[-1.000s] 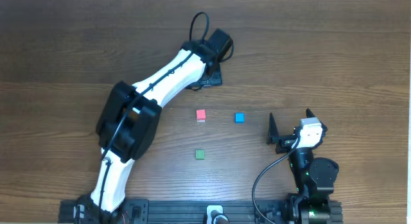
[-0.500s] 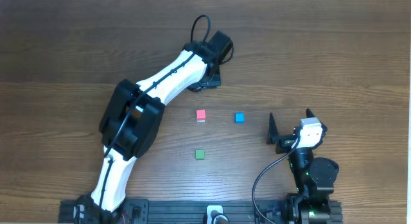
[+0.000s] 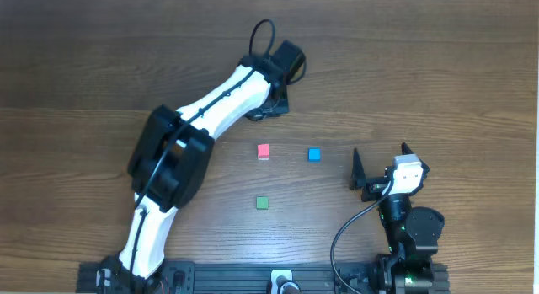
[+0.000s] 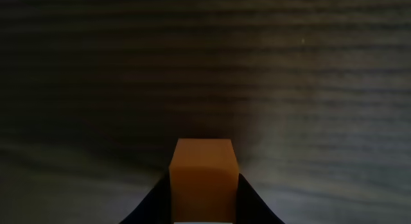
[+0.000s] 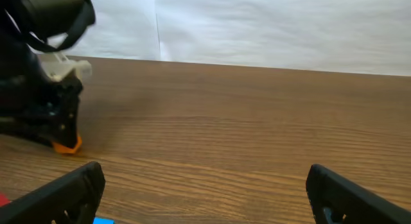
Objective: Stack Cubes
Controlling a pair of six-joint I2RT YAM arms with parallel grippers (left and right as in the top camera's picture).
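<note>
- Orange cube point(image 4: 203, 166) is sitting squarely between the two fingers of the left gripper point(image 4: 203, 185), which are pressing on its sides and gripping it.
- Seen from the right wrist view, that cube is showing under the left gripper, right down at the table point(image 3: 438, 66); I cannot tell whether it is touching the wood.
- Left arm is reaching far up the table, well apart from the other cubes.
- Pink cube point(image 3: 264, 151) and blue cube point(image 3: 314, 154) are lying near each other mid-table, not touching.
- Green cube point(image 3: 262, 203) is lying nearer the bases than the pink one.
- Right gripper point(image 3: 379, 155) is hanging near its base, just right of the blue cube, fingers spread wide and holding nothing.
</note>
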